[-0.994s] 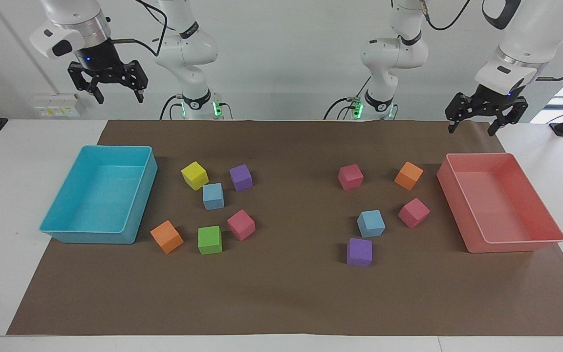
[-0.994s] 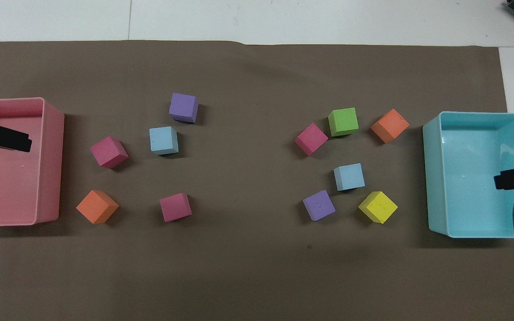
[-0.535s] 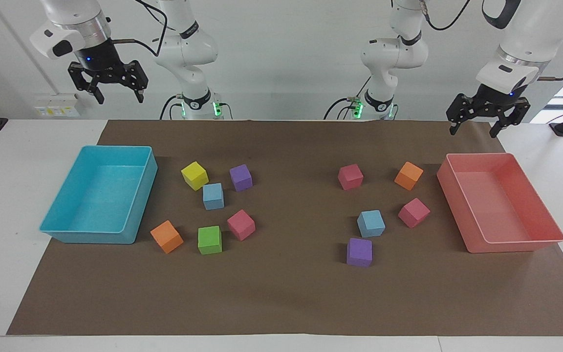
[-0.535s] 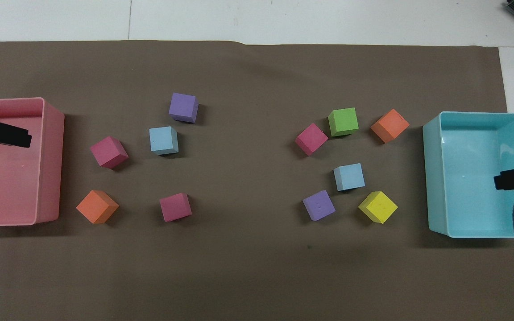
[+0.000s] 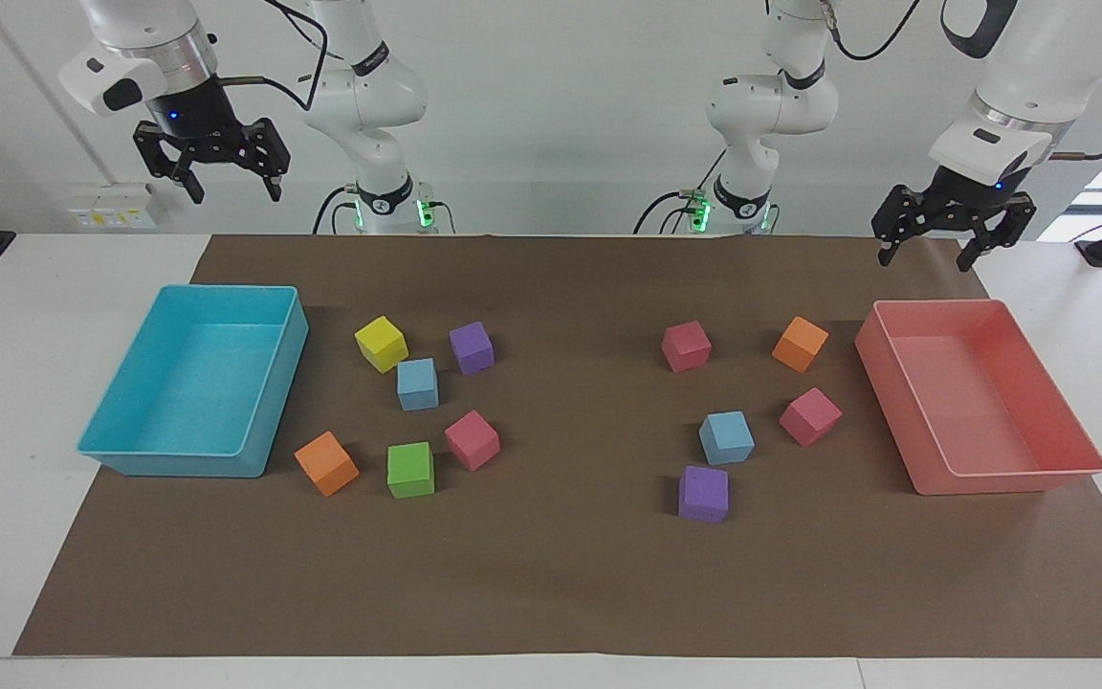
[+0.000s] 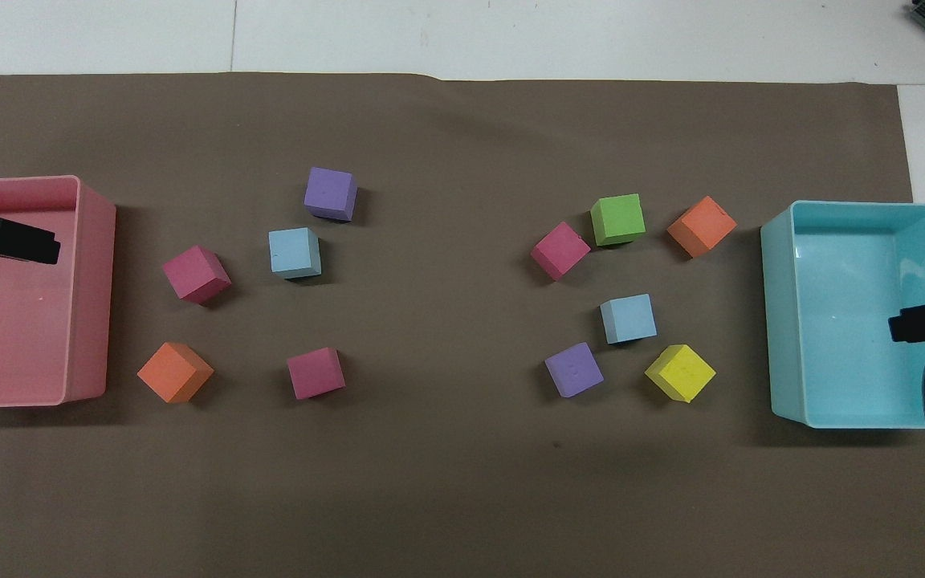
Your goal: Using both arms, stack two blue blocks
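Two light-blue blocks lie apart on the brown mat. One blue block [image 5: 417,384] [image 6: 628,318] sits among the cubes toward the right arm's end, between a yellow cube and a purple cube. The other blue block [image 5: 726,437] [image 6: 295,252] sits toward the left arm's end, next to a purple cube. My right gripper [image 5: 235,195] hangs high and open over the cyan tray, holding nothing. My left gripper [image 5: 924,258] hangs open over the robots' edge of the pink tray, also holding nothing. Neither gripper touches a block.
A cyan tray [image 5: 269,411] [image 6: 784,321] stands at the right arm's end and a pink tray [image 5: 905,421] [image 6: 93,289] at the left arm's end. Yellow [image 5: 381,344], purple [image 5: 472,347] [image 5: 703,494], pink, orange and green [image 5: 410,470] cubes lie scattered around the blue blocks.
The left gripper has drifted slightly over the pink tray. The right gripper has not moved. No block has moved.
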